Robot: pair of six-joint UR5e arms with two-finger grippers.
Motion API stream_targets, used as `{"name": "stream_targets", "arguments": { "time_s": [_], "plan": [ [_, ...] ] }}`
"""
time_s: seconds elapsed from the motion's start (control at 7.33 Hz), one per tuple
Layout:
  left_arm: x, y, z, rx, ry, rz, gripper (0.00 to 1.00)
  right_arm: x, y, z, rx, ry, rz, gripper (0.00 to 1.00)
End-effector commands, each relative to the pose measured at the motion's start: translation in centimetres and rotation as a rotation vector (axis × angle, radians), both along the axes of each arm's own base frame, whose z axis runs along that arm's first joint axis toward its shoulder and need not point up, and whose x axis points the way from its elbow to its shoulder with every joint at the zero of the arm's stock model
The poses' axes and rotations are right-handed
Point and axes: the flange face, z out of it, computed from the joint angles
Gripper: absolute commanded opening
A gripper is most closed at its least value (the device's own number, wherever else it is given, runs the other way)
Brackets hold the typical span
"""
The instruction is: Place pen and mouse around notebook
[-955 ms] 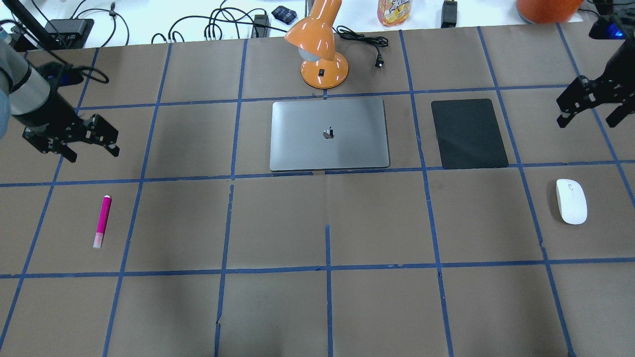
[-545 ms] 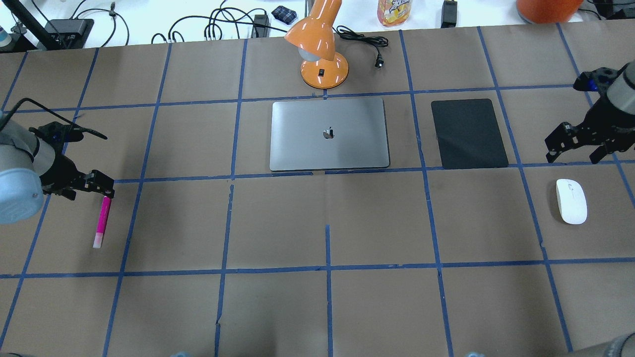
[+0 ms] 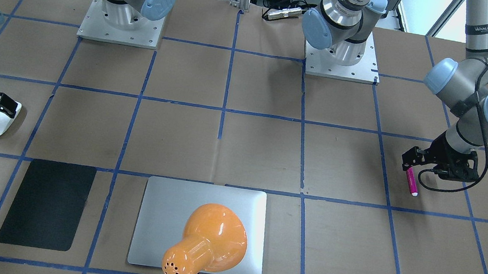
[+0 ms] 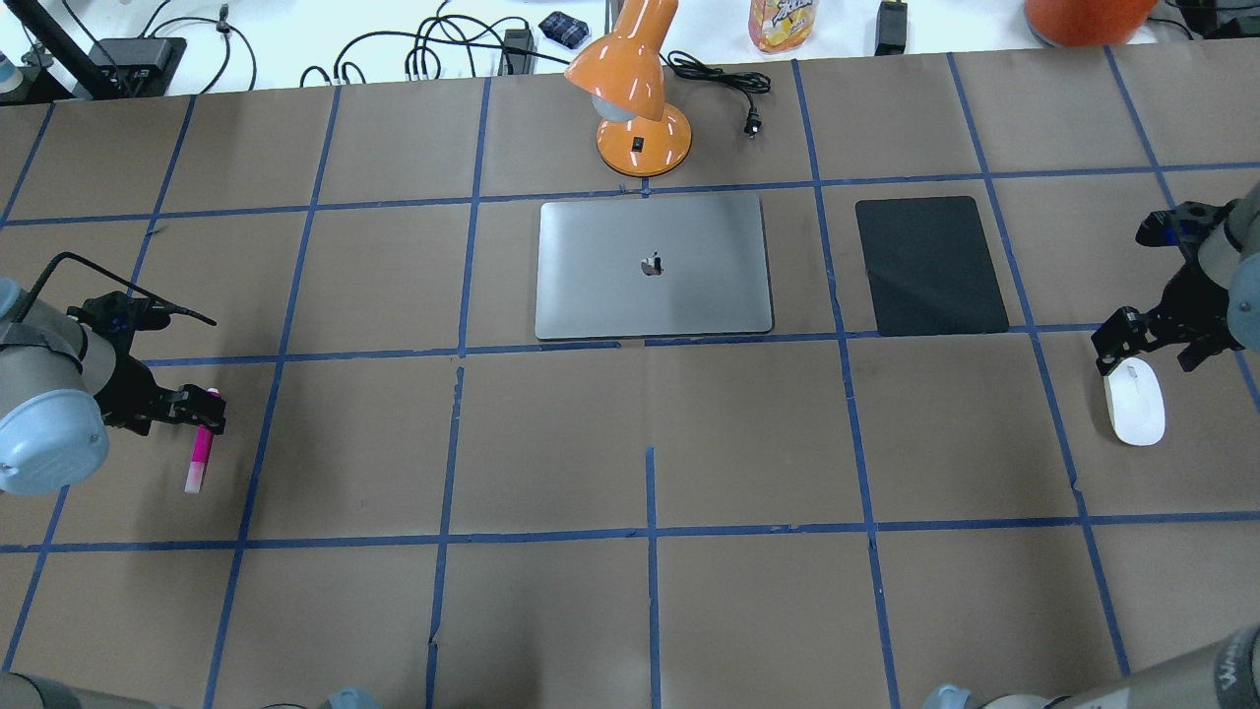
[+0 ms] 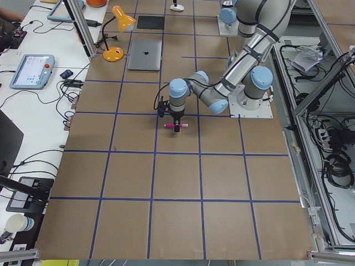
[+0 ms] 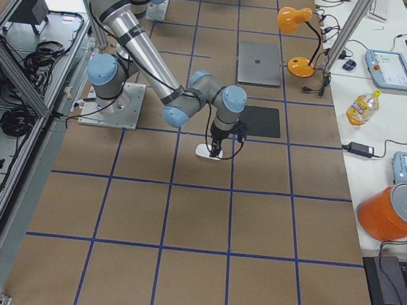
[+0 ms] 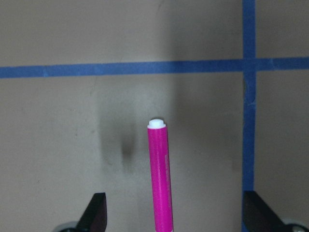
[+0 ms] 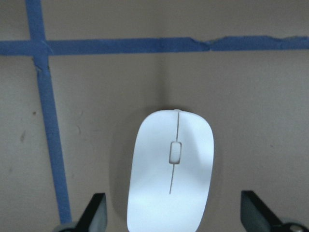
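The magenta pen (image 4: 200, 455) lies on the brown paper at the left, white tip showing in the left wrist view (image 7: 160, 179). My left gripper (image 4: 202, 409) hangs open over its far end, one finger (image 7: 96, 215) on each side, not touching. The white mouse (image 4: 1134, 402) lies at the right. My right gripper (image 4: 1132, 345) is open above its far end, and the mouse (image 8: 171, 169) sits between the spread fingers (image 8: 253, 215). The silver notebook (image 4: 652, 266) lies closed at the table's middle back, away from both grippers.
An orange desk lamp (image 4: 635, 98) stands just behind the notebook and overhangs it in the front-facing view. A black mat (image 4: 930, 266) lies right of the notebook. Cables and a bottle (image 4: 783, 22) sit on the white bench beyond the far edge.
Both arms have come toward the near side and down. The left gripper now straddles the pen's far end; the right gripper has moved from near the mat's level to over the mouse.
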Motion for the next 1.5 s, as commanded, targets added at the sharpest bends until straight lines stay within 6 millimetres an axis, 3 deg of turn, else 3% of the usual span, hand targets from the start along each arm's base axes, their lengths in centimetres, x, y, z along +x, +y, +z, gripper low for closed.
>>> {"name": "stream_targets", "arguments": {
  "time_s": [0.0, 0.41, 0.68, 0.82, 0.95, 1.09, 1.23, 1.36],
  "plan": [
    [0.4, -0.1, -0.6, 0.006, 0.006, 0.008, 0.75, -0.5, 0.8, -2.2, 0.014, -0.012, -0.01, 0.96],
    [0.3, 0.0, -1.0, 0.01, 0.012, 0.028, 0.63, -0.5, 0.8, -2.7, 0.017, -0.016, -0.012, 0.87],
    [0.2, 0.0, -1.1, 0.011, 0.015, 0.037, 0.56, -0.3, 0.7, -2.0, 0.007, -0.008, -0.009, 0.4],
    [0.2, 0.0, -1.1, 0.011, 0.016, 0.035, 0.37, 0.0, 0.4, -1.7, -0.006, -0.017, -0.005, 0.26],
    [0.0, 0.1, -1.0, 0.013, 0.02, 0.037, 0.19, 0.3, 0.2, -1.0, -0.026, -0.024, -0.002, 0.26],
    [0.0, 0.2, -0.8, 0.015, 0.018, 0.035, 0.08, 0.6, -1.3, 0.6, -0.058, -0.017, 0.016, 0.25],
    [0.1, 0.2, -0.4, 0.015, 0.008, 0.035, 0.0, 2.8, -4.3, 3.2, -0.058, -0.027, 0.064, 0.25],
    [-0.2, 0.1, 0.3, 0.012, 0.0, 0.031, 0.0, 4.4, -7.4, 6.1, -0.066, -0.042, 0.089, 0.25]
  ]
}}
